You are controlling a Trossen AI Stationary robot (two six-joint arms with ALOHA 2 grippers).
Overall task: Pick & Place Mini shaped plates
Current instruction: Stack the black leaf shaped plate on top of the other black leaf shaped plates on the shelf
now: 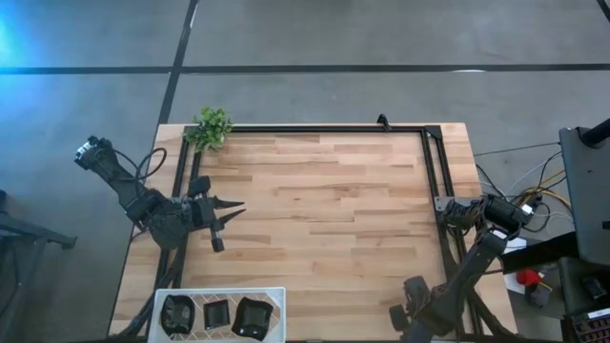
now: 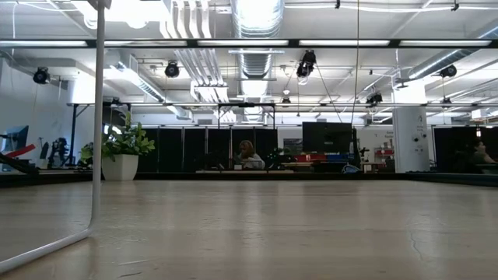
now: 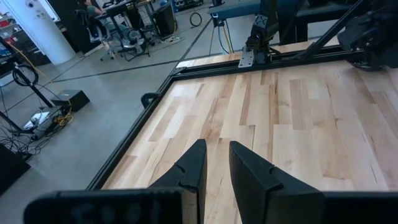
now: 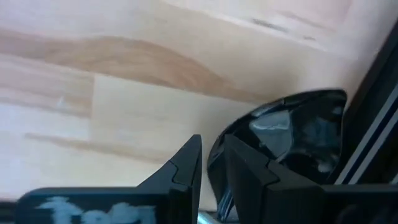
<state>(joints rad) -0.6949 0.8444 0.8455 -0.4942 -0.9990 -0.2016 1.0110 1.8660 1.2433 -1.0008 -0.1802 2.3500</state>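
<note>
Step in hand: the right gripper [image 4: 212,140] is at a plate [image 4: 292,137], either about to pinch its rim or just pinching it; I judge this as the pick stage

Right gripper: low over the near right corner of the table [image 1: 334,210], fingers close together with a narrow slot between them; the plate's rim seems to run into that slot, but I cannot tell whether it is clamped

Plate: glossy black, lying on the wood just beside the black rail [image 4: 373,124] at the table's right edge; its outline is partly hidden by the fingers

Other plates: three lie side by side in the white tray [image 1: 219,290] at the near left corner, which looks like the drop place

Left gripper [image 3: 216,144]: waits over the left side of the table, fingers slightly parted, nothing between them

Grip advice: take the rim across its thin wall, one finger inside the dish and one outside, with the tips down to the wood so the shallow edge cannot slip out

Lift advice: rise straight up first and draw away from the rail, since the plate sits close enough to catch on it

Carry advice: keep the plate level; a glossy rim gives little hold and may swing in the pinch

Placing: aim for bare tray floor beside the three plates, lower until it rests, then release

Risk: the plate could skid on the wood, or the grip could close on air above the rim
</note>
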